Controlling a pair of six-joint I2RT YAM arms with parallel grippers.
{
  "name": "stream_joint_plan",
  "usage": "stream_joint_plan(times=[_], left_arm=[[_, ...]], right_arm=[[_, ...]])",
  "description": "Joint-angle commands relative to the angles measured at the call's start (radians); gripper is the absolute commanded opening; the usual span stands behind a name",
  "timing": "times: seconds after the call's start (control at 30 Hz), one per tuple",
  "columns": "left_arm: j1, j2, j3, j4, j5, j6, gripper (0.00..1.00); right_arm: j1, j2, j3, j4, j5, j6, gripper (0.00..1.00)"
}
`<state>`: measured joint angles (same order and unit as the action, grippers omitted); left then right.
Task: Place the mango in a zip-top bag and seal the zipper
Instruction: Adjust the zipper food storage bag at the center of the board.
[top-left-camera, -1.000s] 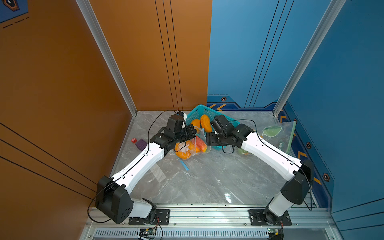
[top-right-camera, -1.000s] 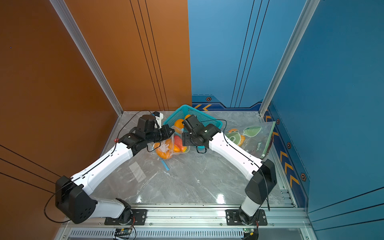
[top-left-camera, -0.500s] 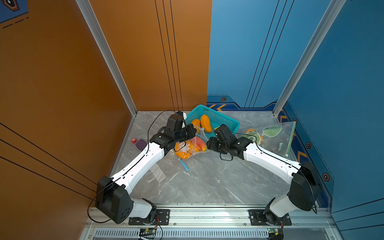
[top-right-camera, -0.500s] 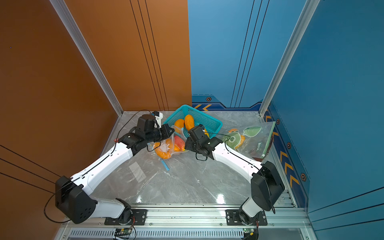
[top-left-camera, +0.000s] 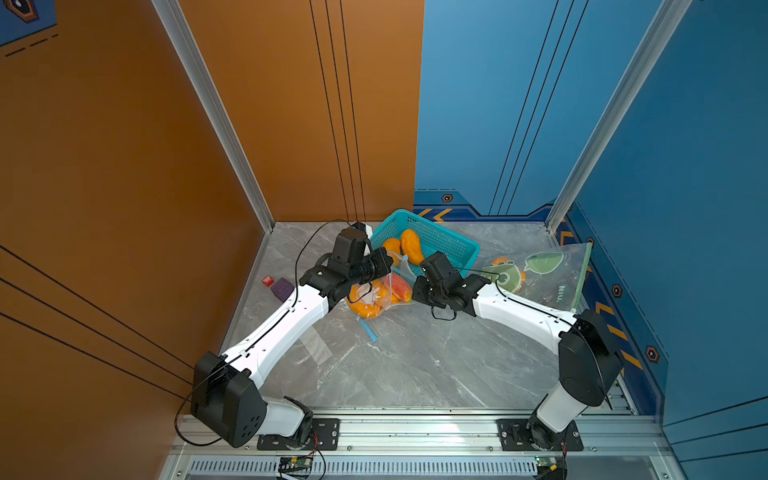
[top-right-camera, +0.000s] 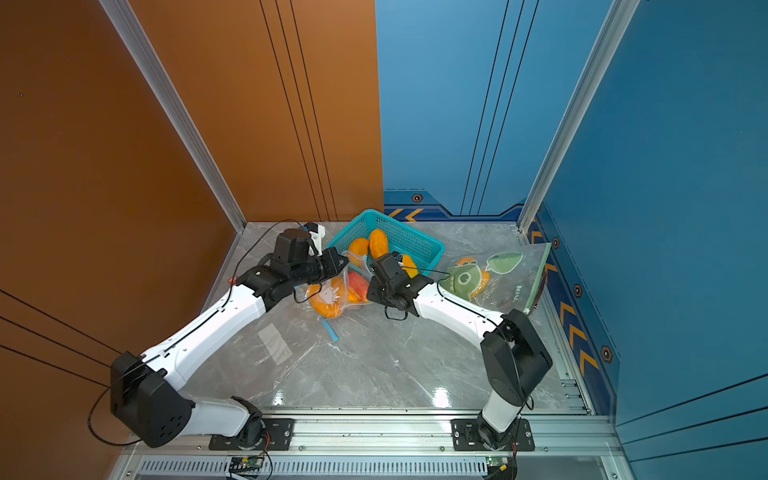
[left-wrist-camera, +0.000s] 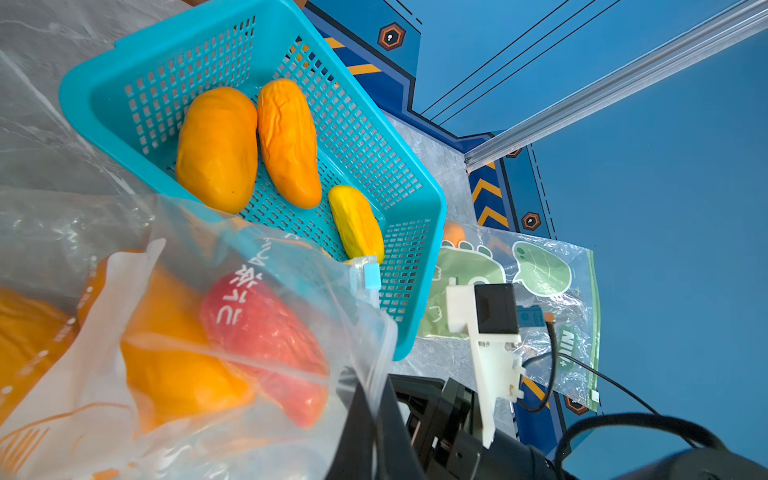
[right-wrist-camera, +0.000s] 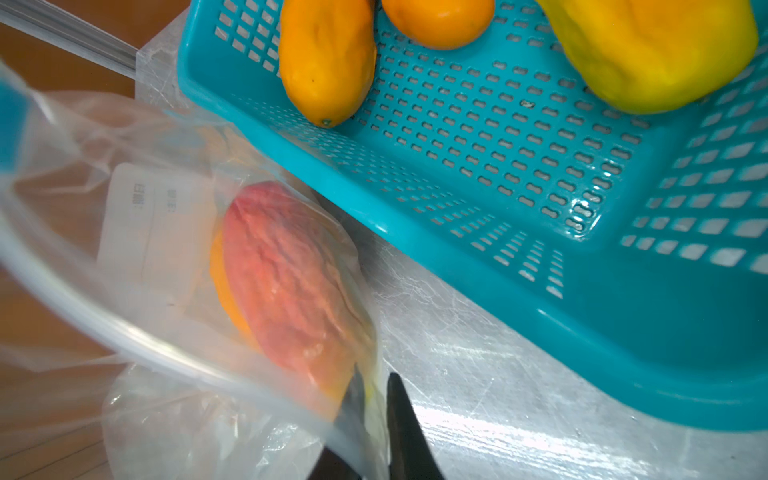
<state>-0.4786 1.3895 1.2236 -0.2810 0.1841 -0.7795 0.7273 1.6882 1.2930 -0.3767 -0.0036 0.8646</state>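
A clear zip-top bag (top-left-camera: 376, 293) lies in front of the basket, holding a red-orange mango (left-wrist-camera: 266, 345) and an orange one (left-wrist-camera: 174, 365). Its blue zipper slider (left-wrist-camera: 371, 276) sits at the far end of the mouth. My left gripper (left-wrist-camera: 376, 419) is shut on the film at the bag's edge, on the basket side (top-left-camera: 390, 266). Over at the bag's opposite edge, beside the red mango (right-wrist-camera: 286, 274), my right gripper (right-wrist-camera: 374, 399) is closing, with the film not yet pinched between its fingers (top-left-camera: 415, 286). The bag's mouth hangs slack between the two grippers.
A teal basket (top-left-camera: 469, 249) just behind the bag holds three yellow-orange mangoes (left-wrist-camera: 216, 149). A second bag with a green print (top-left-camera: 536, 274) lies at the right wall. A purple block (top-left-camera: 282, 288) and a red piece (top-left-camera: 268, 281) sit at the left. A blue strip (top-left-camera: 368, 330) lies on the table.
My right gripper has come down from beside the basket to the bag's right edge and is closing on the film. The left gripper has kept its hold and place.
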Motion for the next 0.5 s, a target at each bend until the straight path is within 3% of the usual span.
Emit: stream_joint_plan(times=[0.0, 0.27, 0.47], left_arm=[[0.007, -0.038, 0.036, 0.026, -0.011, 0.011, 0.00], [-0.014, -0.094, 0.046, 0.026, 0.046, -0.008, 0.00], [-0.068, -0.129, 0.084, 0.035, 0.058, -0.049, 0.00]], right_arm=[[-0.008, -0.005, 0.129, -0.095, 0.027, -0.142, 0.01], [-0.009, 0.050, 0.561, -0.424, 0.068, -0.516, 0.00], [-0.019, 0.069, 0.725, -0.545, -0.055, -0.664, 0.00]])
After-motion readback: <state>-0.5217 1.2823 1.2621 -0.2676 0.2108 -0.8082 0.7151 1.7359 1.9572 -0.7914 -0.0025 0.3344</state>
